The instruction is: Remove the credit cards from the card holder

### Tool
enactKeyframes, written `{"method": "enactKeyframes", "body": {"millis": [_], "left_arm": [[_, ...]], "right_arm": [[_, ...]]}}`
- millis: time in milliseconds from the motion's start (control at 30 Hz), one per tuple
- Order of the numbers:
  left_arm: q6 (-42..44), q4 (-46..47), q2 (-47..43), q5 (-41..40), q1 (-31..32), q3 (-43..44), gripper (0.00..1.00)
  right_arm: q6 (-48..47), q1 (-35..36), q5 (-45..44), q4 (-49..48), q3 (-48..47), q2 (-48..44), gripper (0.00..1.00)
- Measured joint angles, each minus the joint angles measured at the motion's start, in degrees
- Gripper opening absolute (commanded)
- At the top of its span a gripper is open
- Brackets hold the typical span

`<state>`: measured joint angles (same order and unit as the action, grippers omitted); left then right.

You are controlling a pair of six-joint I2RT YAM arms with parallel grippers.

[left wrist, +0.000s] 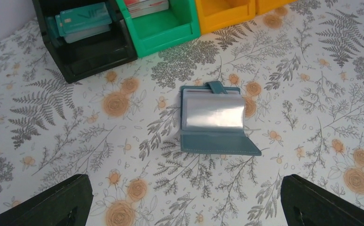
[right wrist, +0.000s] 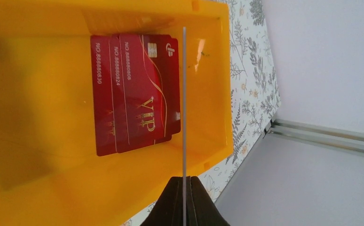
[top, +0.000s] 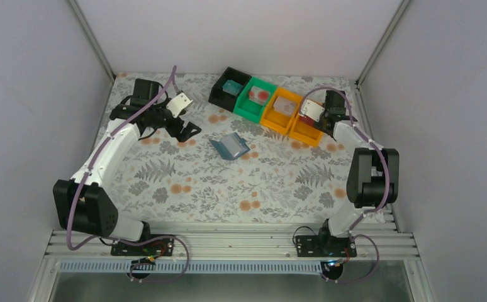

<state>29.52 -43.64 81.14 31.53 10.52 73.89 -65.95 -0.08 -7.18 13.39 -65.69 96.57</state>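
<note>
- The card holder [left wrist: 212,117] lies open on the flowered table [left wrist: 312,70], near its middle, with its glossy inner sleeve facing up and one teal flap spread flat; glare on the sleeve hides whether any card sits inside
- A thin card [right wrist: 184,94] is pinched at one end in the right gripper [right wrist: 184,200], jaws closed tight on it; it shows edge-on as a pale line, so its colour cannot be told
- It hangs over an orange bin [right wrist: 39,70] where red cards [right wrist: 135,92] marked VIP lie overlapped, their number unclear
- Teal cards [left wrist: 82,18] sit in the black bin [left wrist: 95,59], which is cut off at the top of the left wrist view; the green bin [left wrist: 163,28] beside it holds pale cards [left wrist: 145,5], mostly cropped
- The left gripper [left wrist: 185,179] hovers near the holder with jaws spread wide, gripping nothing; only its dark fingers [left wrist: 53,202] show, at the lower corners
</note>
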Motion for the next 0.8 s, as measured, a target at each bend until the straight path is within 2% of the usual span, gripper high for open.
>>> {"method": "enactKeyframes", "body": {"millis": [267,500,800], "left_arm": [[0.07,1.42,3.30,2.73,-1.27,0.11,1.00],[-0.20,1.27,6.80,4.79,-1.92,3.48,1.00],[-1.64,2.19,7.74,2.64,-2.12,2.95,1.00]], "right_arm": [[-2.82,-0.17,-1.66,-2.97,-1.31,5.75,0.04],[-3.82,0.07,-1.84,-6.58,-3.61,9.33,0.04],[-5.97,0.07,-1.92,-10.10,-6.80,15.72,0.04]]}}
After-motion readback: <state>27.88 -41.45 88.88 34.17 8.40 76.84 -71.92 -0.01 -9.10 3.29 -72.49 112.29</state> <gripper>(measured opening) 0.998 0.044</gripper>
